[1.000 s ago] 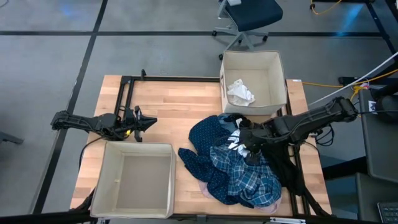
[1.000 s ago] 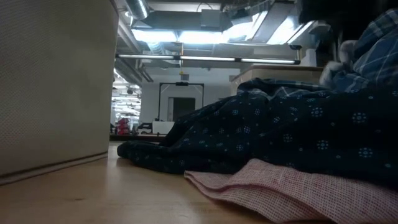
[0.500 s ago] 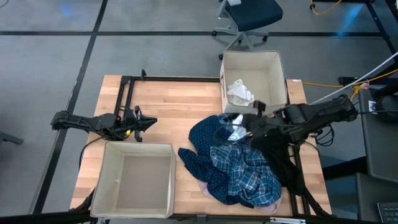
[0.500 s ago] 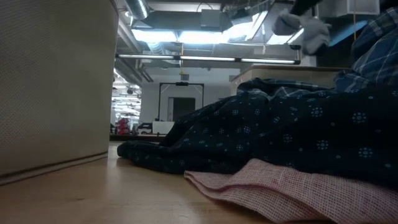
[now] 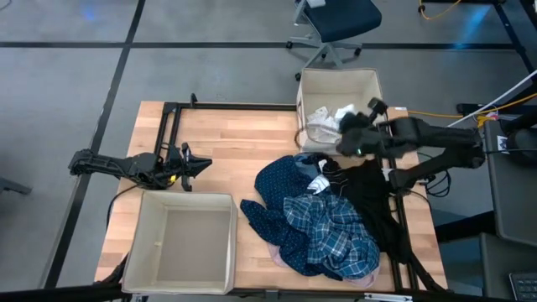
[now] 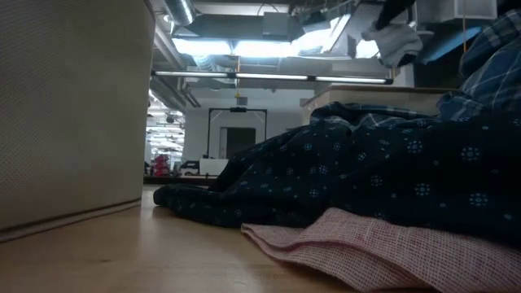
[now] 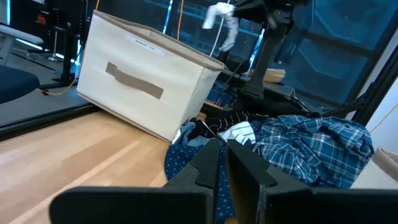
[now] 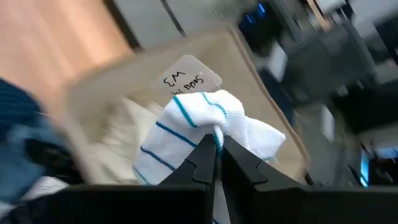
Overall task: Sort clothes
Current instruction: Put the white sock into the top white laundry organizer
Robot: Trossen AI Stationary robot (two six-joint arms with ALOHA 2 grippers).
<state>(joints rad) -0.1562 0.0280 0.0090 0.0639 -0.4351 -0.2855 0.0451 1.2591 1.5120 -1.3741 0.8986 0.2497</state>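
Note:
My right gripper (image 5: 351,132) hangs over the far beige box (image 5: 369,84), shut on a small white cloth with teal stripes (image 8: 186,134), which also shows in the low view (image 6: 396,41). A white garment (image 5: 320,127) lies inside that box. The pile of clothes rests on the table's right half: a navy white-dotted garment (image 5: 277,193), a blue plaid shirt (image 5: 331,235), a black garment (image 5: 373,201), a white black-striped piece (image 5: 321,181) and a pale pink one (image 6: 391,252). My left gripper (image 5: 200,165) waits shut and level at the table's left. My right gripper pinches a bunched fold of the white teal-striped cloth (image 8: 216,127) between its two fingers. The fingers slant downward toward the far box. The cloth hangs slack below and around the fingertips, lifted clear of the pile and the box.
An empty beige box (image 5: 180,247) stands at the near left. A black frame (image 5: 172,126) runs along the table's far-left part. Bare wood (image 5: 235,143) lies between the two boxes. An office chair (image 5: 336,25) stands beyond the table.
My right gripper has risen from the clothes pile and gone toward the table's far edge, to above the far box, tipping from pointing down toward level. The white teal-striped cloth has come up with it, lifted clear of the pile.

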